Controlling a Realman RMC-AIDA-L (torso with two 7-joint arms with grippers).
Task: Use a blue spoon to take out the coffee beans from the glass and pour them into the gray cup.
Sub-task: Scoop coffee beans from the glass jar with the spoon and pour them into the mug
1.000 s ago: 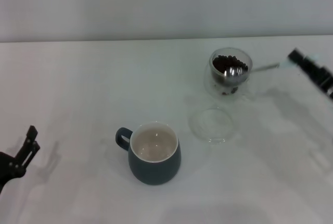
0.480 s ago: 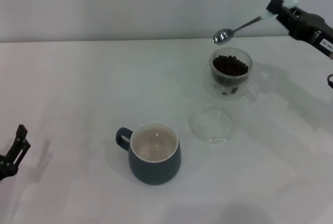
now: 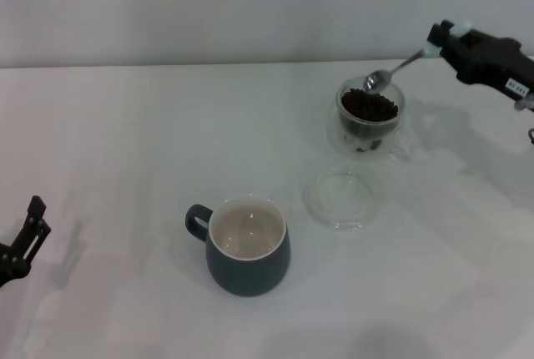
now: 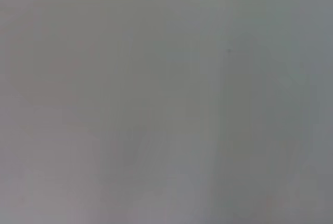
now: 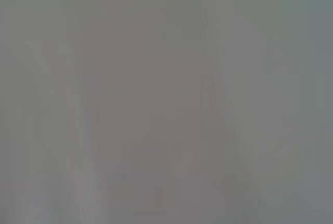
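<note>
We see the whole scene only from the head view; both wrist views show nothing but a flat grey blur, with no object or finger to make out.

At the far right, our right hand grips the pale end of the blue spoon, closed on its handle. The spoon slopes down and leftward, and its shiny bowl sits just at the far rim of the glass; we cannot tell whether it touches the rim or hangs just above it, nor whether any bean lies in it. The glass stands on the white surface at the far right, and the coffee beans fill its upper part as a dark mass.

Just near of the glass lies a flat clear dish, apart from it. The gray cup stands nearer and to the left, upright, its loop handle pointing left and its cream inside showing no beans. It is well apart from the glass.

Our left hand sits low at the near left edge, well away from all 3 vessels. Its dark fingers stand apart, holding nothing.
</note>
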